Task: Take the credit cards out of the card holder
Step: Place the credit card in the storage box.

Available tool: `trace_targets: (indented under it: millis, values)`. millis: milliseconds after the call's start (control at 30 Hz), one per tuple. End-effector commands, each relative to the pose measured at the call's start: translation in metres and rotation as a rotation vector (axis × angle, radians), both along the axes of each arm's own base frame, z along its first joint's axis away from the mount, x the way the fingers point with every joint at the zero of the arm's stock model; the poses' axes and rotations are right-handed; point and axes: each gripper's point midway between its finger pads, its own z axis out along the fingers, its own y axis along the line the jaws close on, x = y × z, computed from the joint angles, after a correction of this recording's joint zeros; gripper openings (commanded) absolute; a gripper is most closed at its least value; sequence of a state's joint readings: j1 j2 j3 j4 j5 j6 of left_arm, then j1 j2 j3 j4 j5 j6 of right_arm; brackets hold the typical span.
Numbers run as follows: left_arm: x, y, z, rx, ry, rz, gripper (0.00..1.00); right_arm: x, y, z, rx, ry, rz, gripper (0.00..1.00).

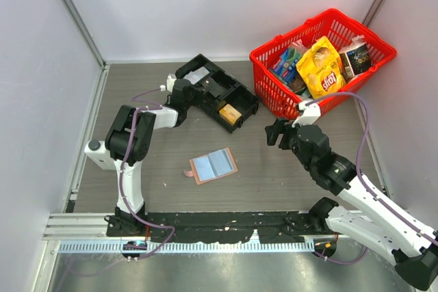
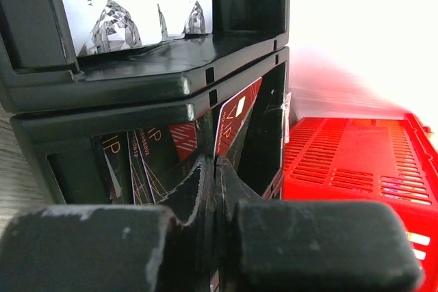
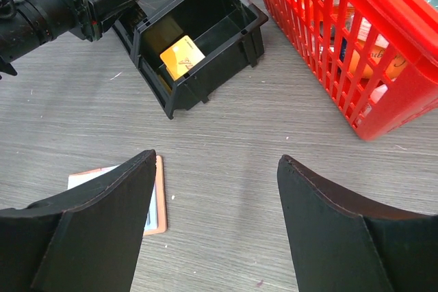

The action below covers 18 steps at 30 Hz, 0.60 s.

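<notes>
At the middle of the worktop (image 1: 287, 182), the card holder (image 1: 213, 165) lies spread open and flat. Its pale blue panels face up inside a salmon border, and a small tab (image 1: 187, 173) pokes from its left edge. It reads as a soft, leather-like rounded rectangle. From above you cannot tell whether any card sits in its pockets.

Well apart from it, your left tool (image 2: 214, 169) is pinched on a dark card (image 2: 236, 117), glossy red and black and lettered VIP. The card is held on edge at a compartment of the black tray (image 1: 205, 87), but you cannot see whether it touches the floor there.

The step in hand looks like setting a removed card down. Next, ease those jaws apart so the card drops. Then back out without snagging the tray's stiff walls, and check the holder's pockets.

Your right tool (image 3: 215, 158) stands wide and empty above bare, grey, wood-grained worktop, between the holder and the red basket (image 1: 373, 35).

The tray is hard, shiny moulded plastic in squared bins. A yellow card (image 3: 181, 57) leans in one bin and a white card (image 2: 130, 5) printed with diamonds sits in another. The basket is rigid lattice plastic, filled with crinkly snack packs.
</notes>
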<state>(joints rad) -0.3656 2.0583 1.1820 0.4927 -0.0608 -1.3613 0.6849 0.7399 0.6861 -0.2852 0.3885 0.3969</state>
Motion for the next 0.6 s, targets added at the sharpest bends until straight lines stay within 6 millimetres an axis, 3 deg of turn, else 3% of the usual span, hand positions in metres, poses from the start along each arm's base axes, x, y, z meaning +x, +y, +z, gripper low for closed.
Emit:
trace_targets:
  millis: [0,300,567]
  values:
    - [-0.003,0.002,0.020,-0.006,-0.017,-0.014,0.00,-0.001,-0.013,0.017,0.006,-0.052,-0.048,0.76]
    - [-0.007,-0.002,0.017,-0.068,-0.011,-0.019,0.01,-0.003,-0.019,0.015,-0.010,-0.049,-0.063,0.76]
    - [-0.011,0.009,0.026,0.013,0.001,-0.011,0.39,-0.003,-0.019,0.018,-0.020,-0.054,-0.055,0.77]
